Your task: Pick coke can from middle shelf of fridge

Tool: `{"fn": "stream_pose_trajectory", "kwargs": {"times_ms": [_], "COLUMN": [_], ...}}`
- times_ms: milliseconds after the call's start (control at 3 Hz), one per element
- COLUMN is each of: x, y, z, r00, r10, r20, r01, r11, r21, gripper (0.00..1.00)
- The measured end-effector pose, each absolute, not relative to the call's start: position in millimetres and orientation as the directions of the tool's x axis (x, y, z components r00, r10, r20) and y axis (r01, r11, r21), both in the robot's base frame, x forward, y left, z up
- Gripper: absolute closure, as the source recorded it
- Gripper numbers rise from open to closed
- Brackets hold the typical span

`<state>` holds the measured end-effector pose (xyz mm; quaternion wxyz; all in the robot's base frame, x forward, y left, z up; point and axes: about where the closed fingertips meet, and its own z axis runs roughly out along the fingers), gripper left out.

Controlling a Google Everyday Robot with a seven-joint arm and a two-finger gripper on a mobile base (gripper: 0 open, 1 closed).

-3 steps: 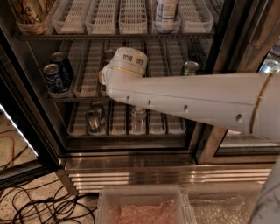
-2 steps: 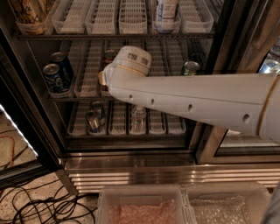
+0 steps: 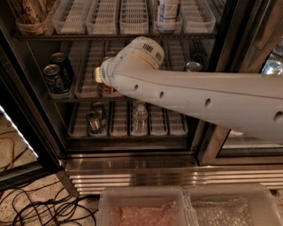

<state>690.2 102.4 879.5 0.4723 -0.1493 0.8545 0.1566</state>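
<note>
Where the thick white robot arm (image 3: 199, 101) narrows to its rounded wrist, the gripper (image 3: 100, 75) sits inside the tall black-framed display fridge (image 3: 31, 119), at the level of the middle shelf (image 3: 86, 84); only a pale yellowish edge of it shows past the wrist, so whether it is clenched or released cannot be told. Just below that edge a patch of red belongs to the small red aluminium coke can (image 3: 107, 91); the can stands on the middle shelf in one of the white slotted plastic lane trays, its upper part hidden by the wrist, and whether the gripper touches it cannot be told. To the left on the same dark wire shelf stand two blue drink cans (image 3: 54, 79), one behind the other; to the right, beyond the arm, the silver top of another can (image 3: 193, 66) shows. On the shelf below stand two dull metal cans (image 3: 93, 121) close together and a clear plastic bottle (image 3: 139, 118), apart from them; on the shelf above, a white and blue container (image 3: 167, 13) stands among more white trays. Under the shelves runs the ribbed stainless steel base (image 3: 146, 176); black cables (image 3: 40, 207) lie on the floor at the left; two clear plastic bins (image 3: 146, 205) stand side by side in front of the base.
</note>
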Motion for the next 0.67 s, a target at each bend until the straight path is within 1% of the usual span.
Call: {"fn": "stream_pose_trajectory", "kwargs": {"times_ms": [333,667], "x": [676,661], "y": [111,109], "z": [884,882], "r00": [-0.534,-0.583], "r10": [-0.118,-0.131], "r20": [-0.837,-0.802], "r01": [-0.446,-0.466], "r11": [0.88,0.862], "r21": [0.161,0.198], "gripper": [1.0,1.0]}}
